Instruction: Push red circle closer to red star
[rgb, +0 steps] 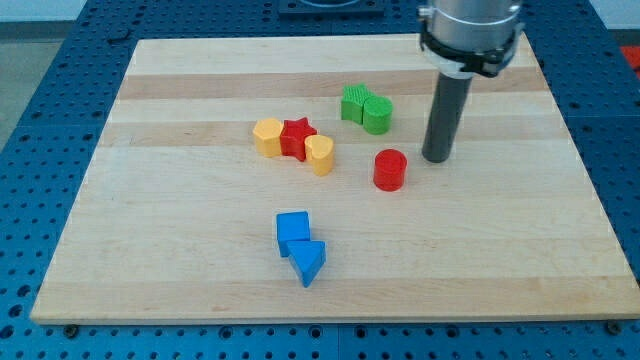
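Observation:
The red circle (390, 169) stands right of the board's middle. The red star (297, 136) lies to its left, wedged between a yellow hexagon (268, 136) and a yellow heart (320, 155). My tip (436, 158) rests on the board just right of the red circle and slightly above it, with a small gap between them. The rod rises straight up to the arm's grey collar at the view's top.
A green block (354, 103) and a green circle (377, 114) sit together above the red circle. A blue cube (293, 230) and a blue triangle (308, 261) sit together near the view's bottom. The wooden board (150, 250) lies on a blue perforated table.

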